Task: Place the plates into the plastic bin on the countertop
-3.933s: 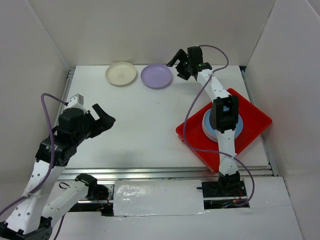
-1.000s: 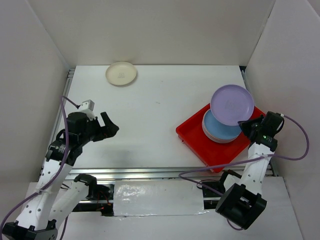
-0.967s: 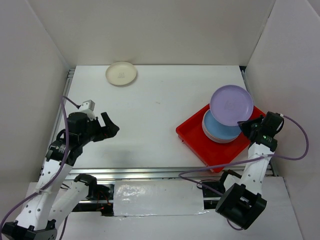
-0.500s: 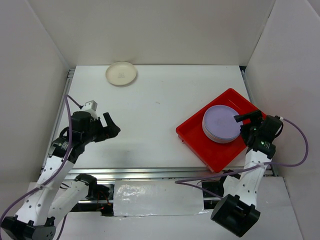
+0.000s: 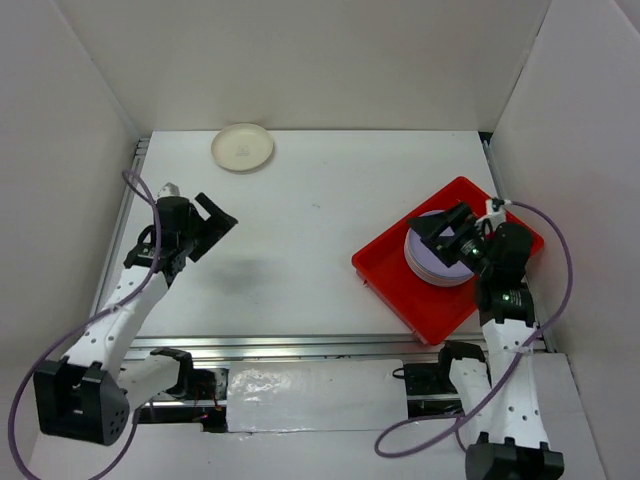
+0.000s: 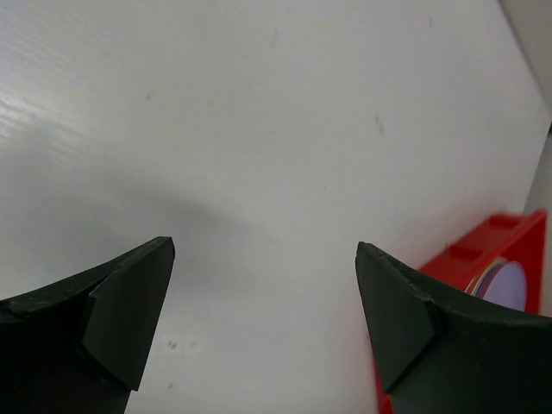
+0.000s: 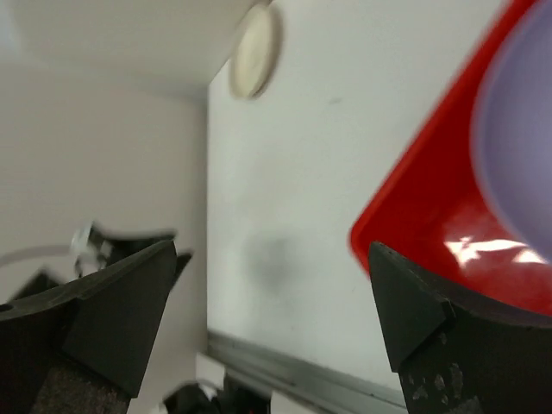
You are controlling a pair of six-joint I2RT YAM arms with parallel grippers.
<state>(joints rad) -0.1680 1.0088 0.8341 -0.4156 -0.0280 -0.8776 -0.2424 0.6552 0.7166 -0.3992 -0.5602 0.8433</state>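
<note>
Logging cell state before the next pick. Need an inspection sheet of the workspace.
Surface: white countertop, flat, a few faint specks.
Job's things: red plastic bin at the right, with the purple plate in it, topping a stack; cream plate alone at the far edge, outside the bin.
Clutter: nothing seen.
Grippers: left gripper open, empty, above bare countertop; right gripper open, empty, over the bin.
Cables: left-arm cable and right-arm cable, both purple, loop clear of the plates.
Surroundings: white walls on three sides; metal rail along the near edge.
</note>
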